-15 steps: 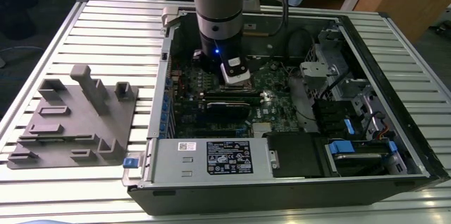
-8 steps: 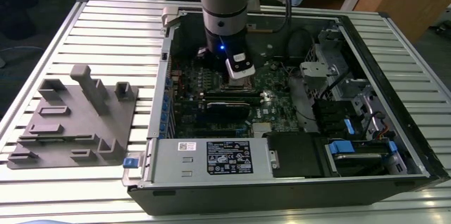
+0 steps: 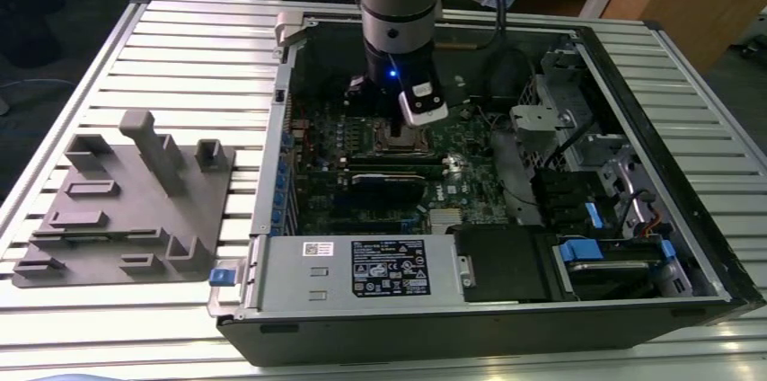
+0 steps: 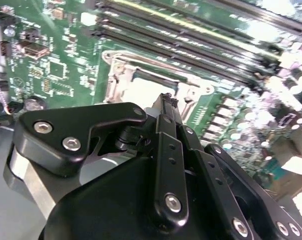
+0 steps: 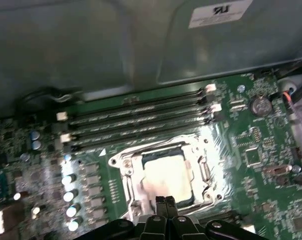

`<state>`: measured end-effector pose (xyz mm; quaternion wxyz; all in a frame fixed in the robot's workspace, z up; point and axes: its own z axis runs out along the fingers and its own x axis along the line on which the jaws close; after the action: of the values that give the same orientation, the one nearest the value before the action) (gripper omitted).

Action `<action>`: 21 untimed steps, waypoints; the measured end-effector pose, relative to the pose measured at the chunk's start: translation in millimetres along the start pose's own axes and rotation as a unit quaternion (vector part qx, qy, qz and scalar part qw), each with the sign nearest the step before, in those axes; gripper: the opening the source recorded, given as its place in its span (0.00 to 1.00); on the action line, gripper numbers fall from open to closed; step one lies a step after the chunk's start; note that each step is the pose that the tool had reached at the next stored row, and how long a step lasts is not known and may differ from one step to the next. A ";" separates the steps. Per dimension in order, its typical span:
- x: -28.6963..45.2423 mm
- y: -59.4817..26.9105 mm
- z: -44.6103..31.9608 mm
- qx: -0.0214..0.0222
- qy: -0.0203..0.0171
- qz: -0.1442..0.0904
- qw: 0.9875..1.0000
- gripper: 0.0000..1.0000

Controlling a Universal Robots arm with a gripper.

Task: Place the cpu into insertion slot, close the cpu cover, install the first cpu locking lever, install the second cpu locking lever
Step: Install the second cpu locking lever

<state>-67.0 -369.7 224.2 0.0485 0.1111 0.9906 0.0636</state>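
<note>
**Supervisor:** Report gripper status and chip position.

**Operator:** I have the gripper [image 5: 165, 201] low over the socket [image 5: 166, 175] inside the open computer case [image 3: 671, 57], which lies on the slatted table [image 3: 180, 48]. In both wrist views its fingers [image 4: 167, 107] are pressed together, with nothing between them. The tips sit at the socket's edge; I cannot confirm contact.

**Supervisor:** Where is the chip?

**Operator:** The chip [image 5: 168, 172] lies flat in the socket, on the green board [image 5: 256, 150], just beside the long memory slots [image 5: 135, 120]. The metal cover [image 5: 135, 182] appears to be down around it, its cut-out showing the chip's pale top. I cannot tell whether either locking lever is engaged.

**Supervisor:** Handling notes?

**Operator:** My judgement: the chip is light, rigid and smooth on top, and its underside contacts are fragile. Grip by opposite edges only and keep it level. The cover is thin, stiff sheet metal on a hinge; press on the frame rim, never on the chip. The levers are likely springy wire and may snap back.
</note>
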 end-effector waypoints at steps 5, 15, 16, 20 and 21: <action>-5.5 9.8 2.0 0.007 -0.001 -0.001 1.000 0.11; -5.6 17.1 3.2 0.013 -0.002 -0.001 1.000 0.11; -5.6 17.1 3.4 0.015 0.001 -0.001 1.000 0.11; -5.8 17.1 4.0 0.027 0.023 0.001 0.999 0.11; -5.8 17.1 4.0 0.027 0.023 0.001 0.999 0.11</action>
<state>-57.3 -354.1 223.1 0.0223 0.1117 0.9927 0.0398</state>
